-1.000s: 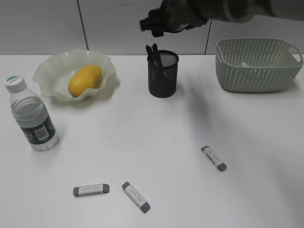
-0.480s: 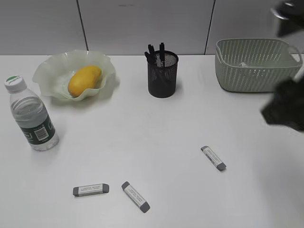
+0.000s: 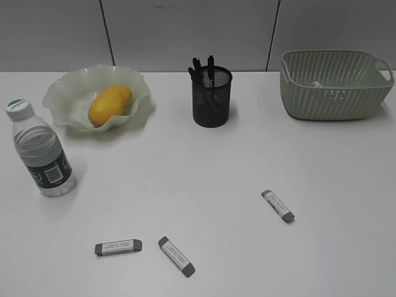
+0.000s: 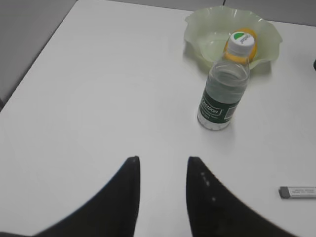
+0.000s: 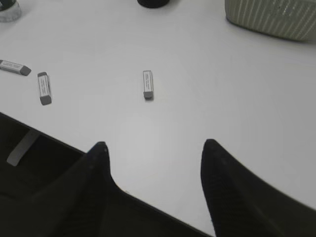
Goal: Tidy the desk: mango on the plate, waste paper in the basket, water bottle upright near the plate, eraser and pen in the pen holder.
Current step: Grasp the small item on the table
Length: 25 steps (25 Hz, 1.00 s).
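I see the mango [image 3: 110, 104] on the plate [image 3: 68, 93] at 10 o'clock, the water bottle [image 3: 39, 150] upright at its 7 o'clock. Pens [image 3: 204, 67] stand in the pen holder [image 3: 211, 98] at 12 o'clock; the basket [image 3: 334, 83] sits at 2 o'clock. Three erasers [image 3: 278, 206] lie on the tabletop [image 3: 198, 179], two near 6 to 7 o'clock and one near 4 o'clock. My left gripper [image 4: 163, 170] is narrowly parted and empty; my right gripper [image 5: 154, 153] gapes wide, empty.

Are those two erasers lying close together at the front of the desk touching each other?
Apart. The exterior view shows bare white table between the left eraser and the slanted eraser; the right wrist view shows the same gap.
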Motion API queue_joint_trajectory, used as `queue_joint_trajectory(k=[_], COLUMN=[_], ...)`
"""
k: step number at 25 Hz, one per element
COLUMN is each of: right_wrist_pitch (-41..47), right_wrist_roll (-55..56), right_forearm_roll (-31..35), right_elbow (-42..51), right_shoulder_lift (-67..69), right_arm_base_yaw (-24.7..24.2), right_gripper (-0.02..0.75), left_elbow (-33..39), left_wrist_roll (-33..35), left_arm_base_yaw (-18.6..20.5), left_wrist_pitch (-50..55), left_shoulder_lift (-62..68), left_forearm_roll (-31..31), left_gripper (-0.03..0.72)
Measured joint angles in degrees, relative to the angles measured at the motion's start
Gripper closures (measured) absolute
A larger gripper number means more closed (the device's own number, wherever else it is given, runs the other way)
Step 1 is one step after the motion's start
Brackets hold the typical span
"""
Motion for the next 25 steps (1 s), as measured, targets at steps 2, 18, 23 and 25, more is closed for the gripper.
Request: queue_joint_trajectory(k=[2, 18, 23, 25], right_wrist_pitch=[0.2, 0.2, 0.2, 0.2], right_wrist_roll=[-0.1, 1.5, 1.7, 1.7], right_forearm_roll=[-0.1, -1.3, -1.3, -1.3], right_elbow=[0.4, 0.6, 0.7, 0.7], right_shoulder_lift=[-4.0, -6.7, -6.7, -6.7], right_arm_base_yaw=[0.0, -8.2, -15.3, -16.6], right_gripper=[0.285, 0.318, 0.318, 0.32], left_elbow=[0.0, -6.2, -8.1, -9.0], left_wrist_roll=[4.7, 25.4, 31.6, 33.7], left_arm_base_yaw=[0.0, -15.2, -27.7, -32.1], left_wrist_pitch=[-0.1, -11.3, -21.9, -27.1], left_shoulder_lift=[1.2, 54.1, 69.6, 75.6], left_forearm_roll=[-1.9, -12.5, -12.2, -10.9], left_gripper=[0.447, 0.402, 0.317, 0.295])
